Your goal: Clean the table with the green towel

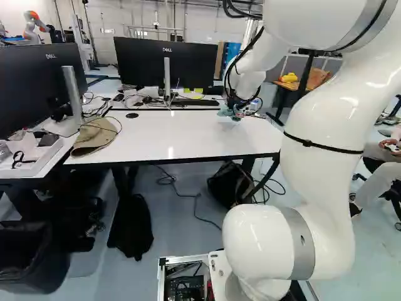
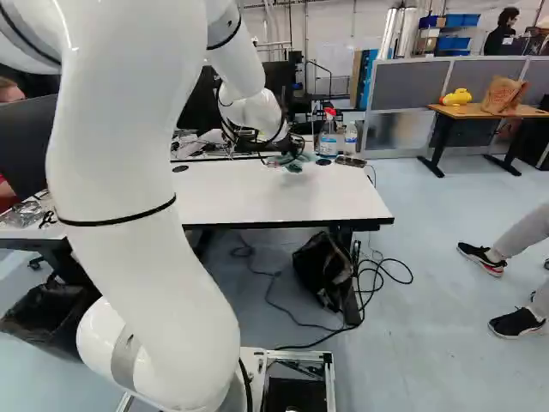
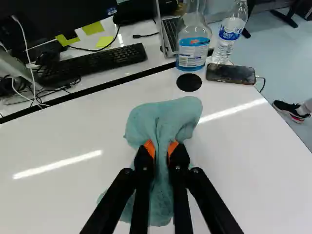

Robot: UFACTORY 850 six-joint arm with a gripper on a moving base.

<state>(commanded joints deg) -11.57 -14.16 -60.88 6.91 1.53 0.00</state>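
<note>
I have the green towel [image 3: 165, 119] pinched in my gripper [image 1: 232, 111], both orange pads [image 3: 173, 147] pressing it from two sides, and it bunches up between them. It spreads ahead of my fingertips and back under them, over the white table [image 1: 182, 141], toward that table's far right part; how much of it touches the top I can't tell. At the table's far right corner I see a phone [image 3: 230, 74] lying flat, with a water bottle [image 3: 228, 36] upright just beside it. A spray bottle [image 3: 192, 48] with blue liquid stands next to them at the table's far edge, and a round black cover [image 3: 189, 82] sits in the tabletop in front of it. Beyond the table's far edge are a black keyboard [image 3: 107, 59], some yellow notes [image 3: 92, 28], an open laptop [image 3: 170, 30] and a monitor [image 1: 156, 61]. A crumpled tan cloth [image 1: 95, 138] lies at the table's left end. Beneath the table, toward its right side, a black bag [image 2: 322, 268] rests on the floor, near loose black cables [image 2: 379, 279].
</note>
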